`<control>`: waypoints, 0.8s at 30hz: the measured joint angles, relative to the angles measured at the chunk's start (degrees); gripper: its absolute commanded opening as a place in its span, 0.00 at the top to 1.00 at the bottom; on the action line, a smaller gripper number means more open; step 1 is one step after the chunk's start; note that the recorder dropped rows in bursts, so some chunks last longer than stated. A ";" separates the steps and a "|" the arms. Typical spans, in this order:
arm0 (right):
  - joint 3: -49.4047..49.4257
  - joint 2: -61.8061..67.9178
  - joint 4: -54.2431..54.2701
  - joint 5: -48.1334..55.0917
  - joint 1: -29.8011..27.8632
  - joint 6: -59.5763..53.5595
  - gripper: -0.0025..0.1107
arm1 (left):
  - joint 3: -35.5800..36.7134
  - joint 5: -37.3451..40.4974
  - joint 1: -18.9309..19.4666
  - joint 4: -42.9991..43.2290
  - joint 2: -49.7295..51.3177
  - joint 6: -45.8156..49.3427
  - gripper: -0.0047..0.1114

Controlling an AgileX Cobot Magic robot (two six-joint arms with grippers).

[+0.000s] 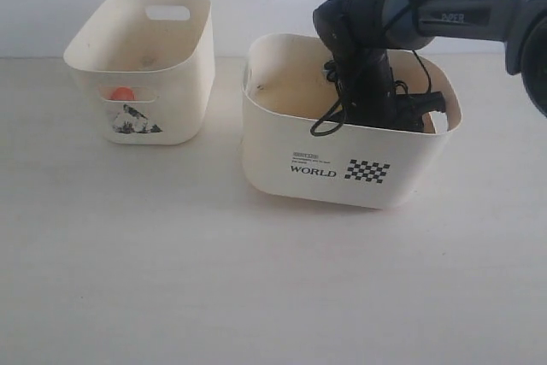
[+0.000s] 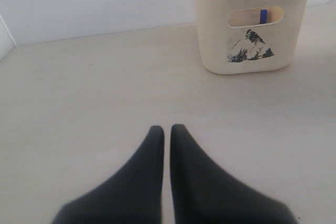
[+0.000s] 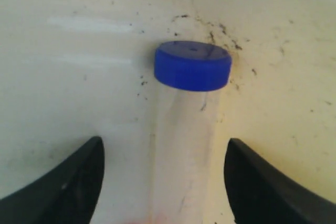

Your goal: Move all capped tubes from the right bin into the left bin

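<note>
Right claw (image 3: pixel 164 145) spread astride clear blue-capped tube (image 3: pixel 190 72), speckled cream right bin (image 3: pixel 68 82)

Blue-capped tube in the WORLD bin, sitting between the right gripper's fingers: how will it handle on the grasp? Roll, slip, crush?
Likely light: the blue-capped tube looks clear and empty. Its smooth round body may roll or slip if one side of the open right gripper touches first. The wider cap could act as a stop in the grip.
</note>
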 measured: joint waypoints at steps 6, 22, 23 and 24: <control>0.00 0.23 -0.32 0.70 -0.14 0.30 0.93 | 0.00 0.00 0.00 0.00 0.00 0.00 0.92; 0.20 -4.15 6.24 -0.23 -0.32 -2.15 0.98 | 0.00 0.00 0.00 0.00 0.00 0.00 0.92; 0.20 -4.97 6.58 -0.36 -0.19 -2.15 0.98 | 0.00 0.00 0.00 0.00 0.00 0.00 0.92; 0.20 -5.80 6.82 -0.48 -0.09 -2.15 0.98 | 0.00 0.00 0.00 0.00 0.00 0.00 0.92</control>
